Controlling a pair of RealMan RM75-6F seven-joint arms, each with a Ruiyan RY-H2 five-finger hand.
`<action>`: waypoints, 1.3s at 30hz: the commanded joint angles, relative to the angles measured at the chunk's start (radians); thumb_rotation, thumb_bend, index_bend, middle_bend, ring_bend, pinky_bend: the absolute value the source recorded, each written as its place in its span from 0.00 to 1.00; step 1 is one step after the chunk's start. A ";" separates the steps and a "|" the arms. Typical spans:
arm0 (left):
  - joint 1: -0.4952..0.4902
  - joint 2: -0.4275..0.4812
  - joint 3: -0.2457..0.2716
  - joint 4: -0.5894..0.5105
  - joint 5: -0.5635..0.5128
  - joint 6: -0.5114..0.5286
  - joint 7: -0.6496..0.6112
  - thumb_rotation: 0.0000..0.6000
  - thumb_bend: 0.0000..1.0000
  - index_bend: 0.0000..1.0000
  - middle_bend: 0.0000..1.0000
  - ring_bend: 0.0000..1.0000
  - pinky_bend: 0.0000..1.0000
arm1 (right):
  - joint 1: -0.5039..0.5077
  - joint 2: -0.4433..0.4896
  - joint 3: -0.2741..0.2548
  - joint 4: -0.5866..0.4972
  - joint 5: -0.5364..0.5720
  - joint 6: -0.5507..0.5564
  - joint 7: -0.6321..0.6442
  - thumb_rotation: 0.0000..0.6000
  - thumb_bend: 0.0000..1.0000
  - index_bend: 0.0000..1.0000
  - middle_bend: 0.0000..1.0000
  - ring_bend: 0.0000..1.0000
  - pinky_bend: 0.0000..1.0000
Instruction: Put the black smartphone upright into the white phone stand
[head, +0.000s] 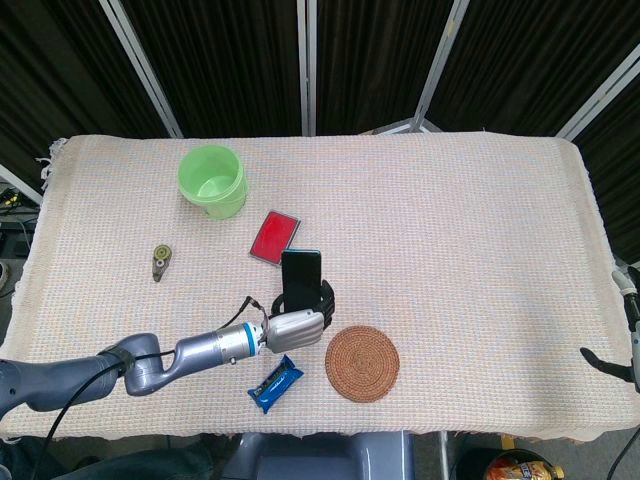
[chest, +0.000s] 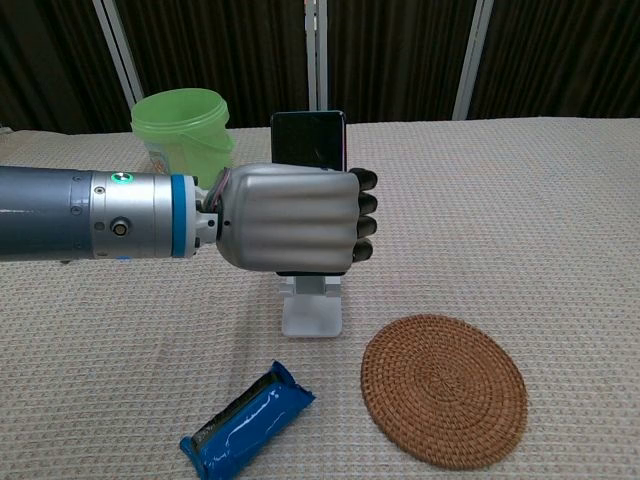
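Observation:
My left hand (chest: 290, 218) grips the black smartphone (chest: 309, 140), holding it upright with its top edge above the fingers. The same hand (head: 295, 324) and phone (head: 300, 271) show in the head view near the table's front centre. Directly below the hand stands the white phone stand (chest: 313, 310); the phone's lower end is hidden behind the fingers, so I cannot tell whether it sits in the stand. My right hand is at the right edge of the head view.
A round woven coaster (chest: 444, 388) lies right of the stand. A blue snack bar (chest: 247, 420) lies in front of it. Behind are a green cup (chest: 183, 130), a red card (head: 275, 236) and a small olive tool (head: 160, 261).

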 joint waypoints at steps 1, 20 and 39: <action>0.000 -0.004 0.004 0.000 -0.004 -0.003 0.008 1.00 0.06 0.43 0.36 0.37 0.32 | 0.000 0.001 0.000 0.001 0.000 0.000 0.002 1.00 0.00 0.00 0.00 0.00 0.00; 0.010 -0.028 0.026 0.014 -0.024 -0.003 0.060 1.00 0.00 0.20 0.04 0.11 0.21 | -0.005 0.008 0.000 -0.002 -0.006 0.006 0.017 1.00 0.00 0.00 0.00 0.00 0.00; 0.083 0.050 -0.013 -0.074 -0.067 0.197 -0.027 1.00 0.00 0.00 0.00 0.00 0.11 | -0.004 0.009 -0.005 -0.003 -0.017 0.003 0.024 1.00 0.00 0.00 0.00 0.00 0.00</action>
